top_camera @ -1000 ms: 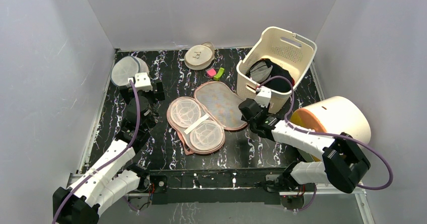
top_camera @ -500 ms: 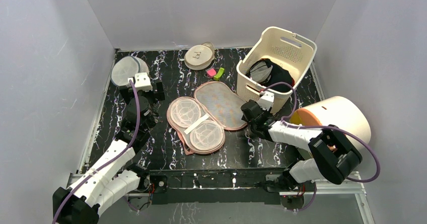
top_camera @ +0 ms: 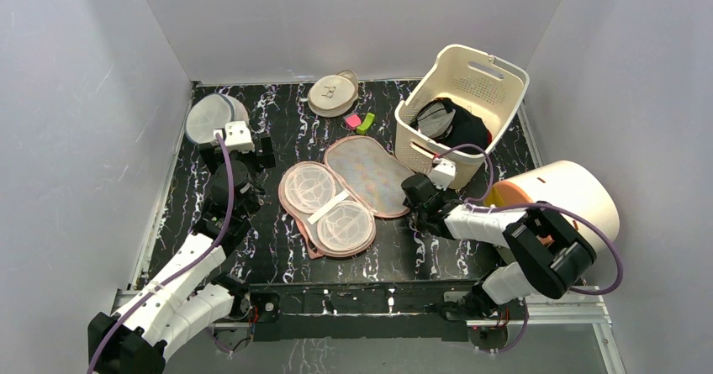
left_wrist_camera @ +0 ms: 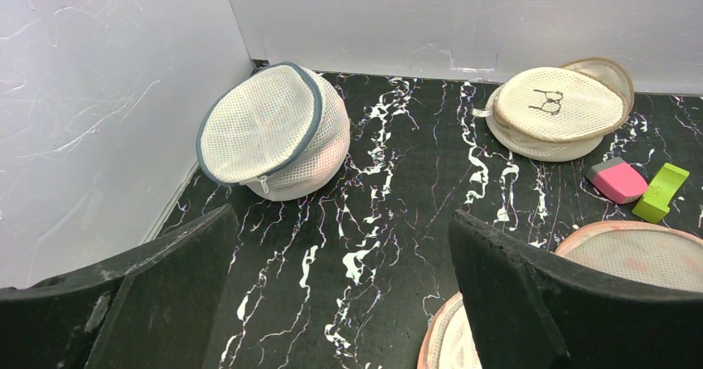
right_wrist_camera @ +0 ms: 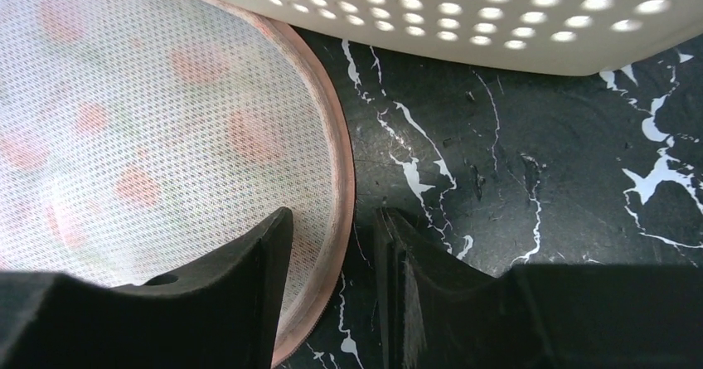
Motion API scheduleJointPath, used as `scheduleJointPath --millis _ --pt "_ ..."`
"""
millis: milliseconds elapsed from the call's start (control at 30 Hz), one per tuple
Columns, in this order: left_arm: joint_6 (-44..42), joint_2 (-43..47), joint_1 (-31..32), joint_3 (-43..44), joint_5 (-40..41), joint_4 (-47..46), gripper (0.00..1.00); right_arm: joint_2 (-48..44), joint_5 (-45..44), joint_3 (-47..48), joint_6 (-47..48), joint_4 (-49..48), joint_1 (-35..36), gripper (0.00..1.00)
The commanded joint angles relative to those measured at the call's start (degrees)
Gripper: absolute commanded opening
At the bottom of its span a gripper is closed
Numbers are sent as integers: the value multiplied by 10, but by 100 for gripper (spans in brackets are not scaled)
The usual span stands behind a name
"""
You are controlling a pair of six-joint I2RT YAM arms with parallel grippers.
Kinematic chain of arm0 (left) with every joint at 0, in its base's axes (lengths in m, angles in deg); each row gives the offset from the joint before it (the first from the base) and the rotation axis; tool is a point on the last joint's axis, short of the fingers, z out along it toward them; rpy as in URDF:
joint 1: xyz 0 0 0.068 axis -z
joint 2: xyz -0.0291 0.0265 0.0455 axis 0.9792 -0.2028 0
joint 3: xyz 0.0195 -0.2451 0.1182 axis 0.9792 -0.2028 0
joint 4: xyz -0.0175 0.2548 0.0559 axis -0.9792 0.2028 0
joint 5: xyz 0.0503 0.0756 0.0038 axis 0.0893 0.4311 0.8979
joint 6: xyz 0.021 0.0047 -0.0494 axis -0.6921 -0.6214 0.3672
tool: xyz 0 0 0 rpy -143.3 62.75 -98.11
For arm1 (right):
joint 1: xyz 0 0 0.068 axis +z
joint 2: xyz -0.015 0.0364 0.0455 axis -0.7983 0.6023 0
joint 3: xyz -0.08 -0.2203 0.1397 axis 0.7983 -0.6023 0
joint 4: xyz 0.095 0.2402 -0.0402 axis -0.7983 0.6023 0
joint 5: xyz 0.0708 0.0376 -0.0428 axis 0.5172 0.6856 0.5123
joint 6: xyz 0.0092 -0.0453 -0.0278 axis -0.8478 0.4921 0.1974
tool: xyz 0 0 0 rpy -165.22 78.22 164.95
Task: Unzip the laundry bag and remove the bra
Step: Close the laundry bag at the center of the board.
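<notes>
The laundry bag [top_camera: 370, 176] lies opened flat mid-table, its patterned mesh half to the right and a half with two white round cups [top_camera: 324, 202] to the left. A small grey rounded garment, the bra [top_camera: 435, 120], lies on black clothes inside the basket. My right gripper [top_camera: 414, 191] is low at the bag's right edge. In the right wrist view its jaws [right_wrist_camera: 333, 216] stand narrowly apart astride the bag's [right_wrist_camera: 166, 120] pink trim. My left gripper [top_camera: 252, 157] is wide open and empty [left_wrist_camera: 340, 220] left of the bag [left_wrist_camera: 655, 253].
A cream perforated basket [top_camera: 479, 76] stands at the back right, close beyond my right gripper [right_wrist_camera: 464, 12]. A round grey-white domed pouch [left_wrist_camera: 269, 133] sits back left, a beige disc pouch [left_wrist_camera: 559, 104] at the back. Pink [top_camera: 352, 120] and green [top_camera: 365, 123] clips lie nearby. A cream drum [top_camera: 563, 197] lies right.
My right arm has drawn away from the basket and come down toward the bag's right edge. The left arm and the bag have not moved.
</notes>
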Motion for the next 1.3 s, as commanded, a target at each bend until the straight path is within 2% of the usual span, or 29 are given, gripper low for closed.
scheduleJointPath --millis 0,133,367,600,833,1133,1267 --pt "6 12 -2 16 1 -8 98 15 6 -8 -7 -51 -1 36" --pt "7 11 -2 17 1 -7 98 10 31 -14 13 -71 -1 19" --pt "8 10 -2 18 -1 -7 98 -73 66 -16 92 -96 0 0" --pt "11 13 -2 17 -5 -5 98 -125 111 10 169 -74 5 0" --pt "18 13 -3 18 -10 -1 98 -138 158 71 258 -34 32 0" --pt "21 -3 -2 21 -13 3 98 -107 170 175 407 21 148 0" --pt "-1 -9 -3 18 16 -11 98 -64 128 220 434 38 230 0"
